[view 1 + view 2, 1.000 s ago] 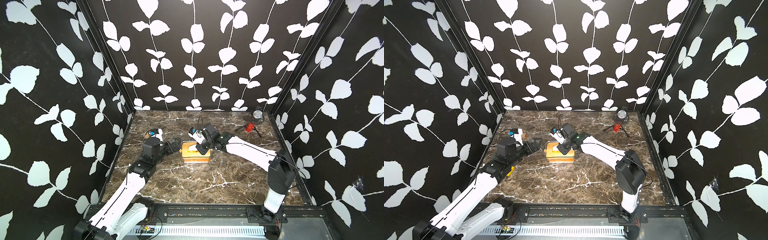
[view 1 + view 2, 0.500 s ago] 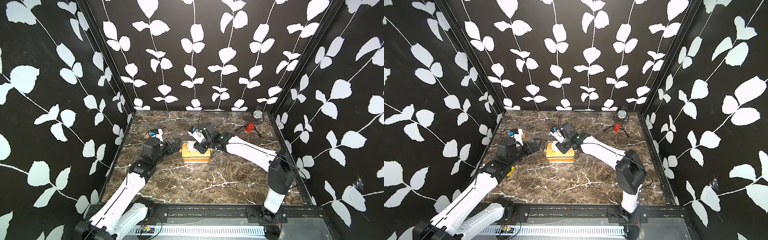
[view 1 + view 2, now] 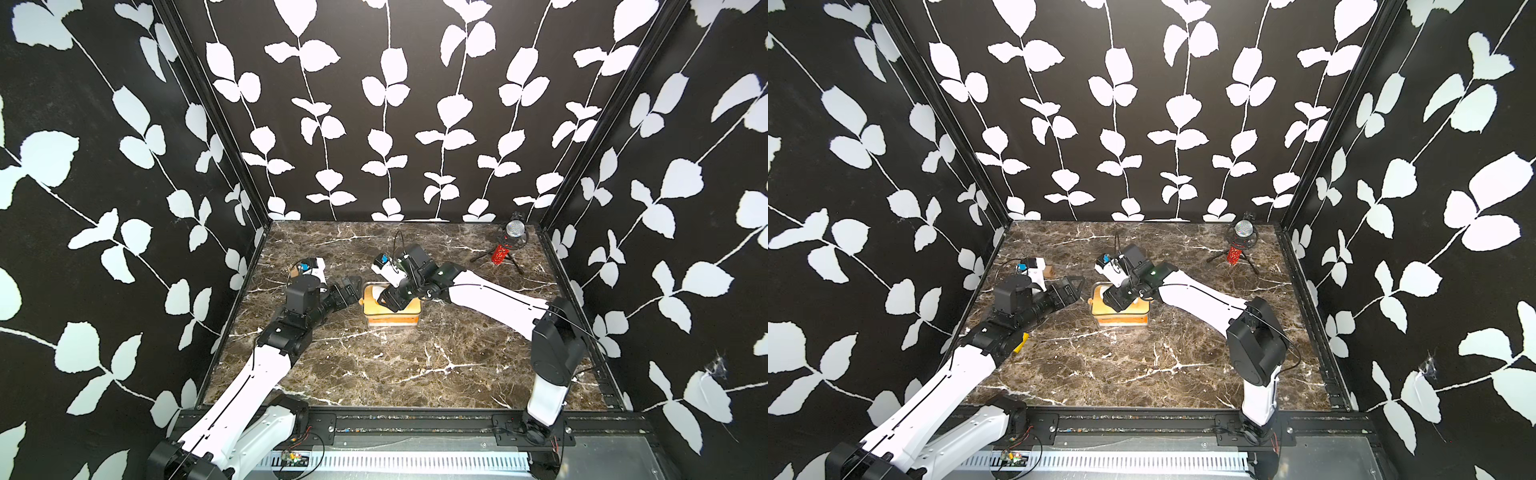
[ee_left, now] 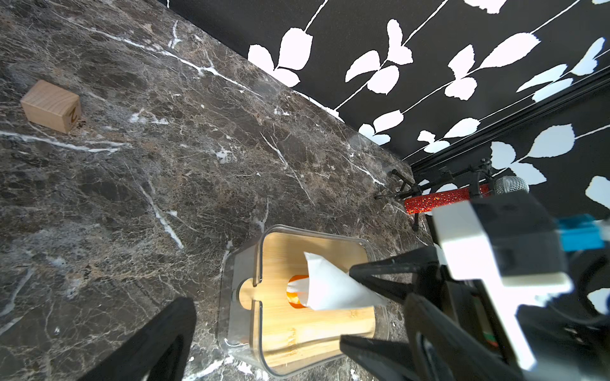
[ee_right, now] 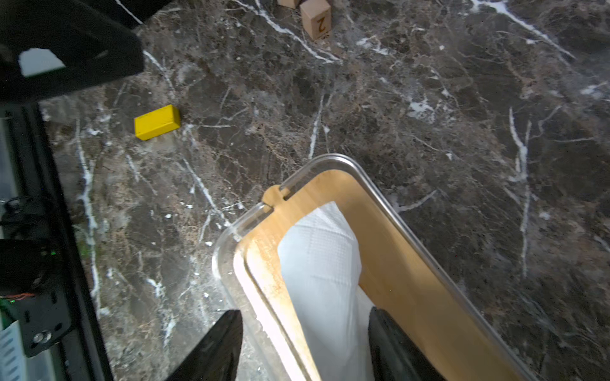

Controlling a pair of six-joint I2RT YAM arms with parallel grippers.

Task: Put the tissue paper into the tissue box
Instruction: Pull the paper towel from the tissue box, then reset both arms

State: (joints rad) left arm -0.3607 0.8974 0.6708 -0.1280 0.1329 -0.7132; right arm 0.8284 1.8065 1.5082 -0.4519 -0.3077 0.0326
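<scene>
Tissue paper (image 4: 295,302) sits inside the clear tissue box (image 4: 237,264) on the bench (image 4: 165,165), bamboo lid (image 4: 297,250) on, white sheet (image 5: 320,264) poking through. Right fingers (image 3: 387,300) released, straddling the sheet; left fingers (image 3: 350,289) spread wide beside the box.

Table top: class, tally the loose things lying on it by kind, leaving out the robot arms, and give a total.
Tissue box: 1
Microphone: 1
Yellow block: 1
Wooden blocks: 2, one cut off at the edge of the right wrist view
Total: 5
</scene>
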